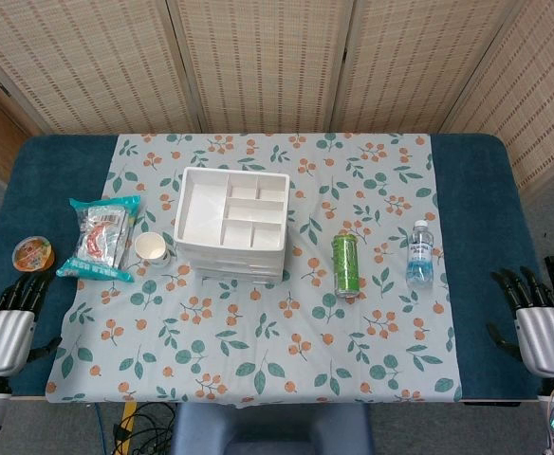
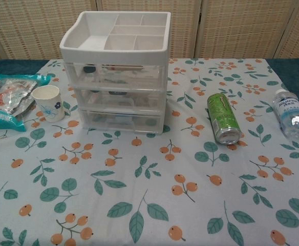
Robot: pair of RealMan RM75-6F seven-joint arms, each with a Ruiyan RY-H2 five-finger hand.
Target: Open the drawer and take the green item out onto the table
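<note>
A white drawer unit stands left of the table's middle, with a compartment tray on top and three clear drawers, all pushed in. Small dark items show faintly inside them. A green can lies on its side on the cloth to the right of the unit. My left hand hovers at the near left corner and my right hand at the near right corner. Both have fingers stretched out and apart and hold nothing, far from the drawers. Neither shows in the chest view.
A paper cup and a teal snack bag lie left of the unit. An orange jelly cup sits near my left hand. A water bottle lies right of the can.
</note>
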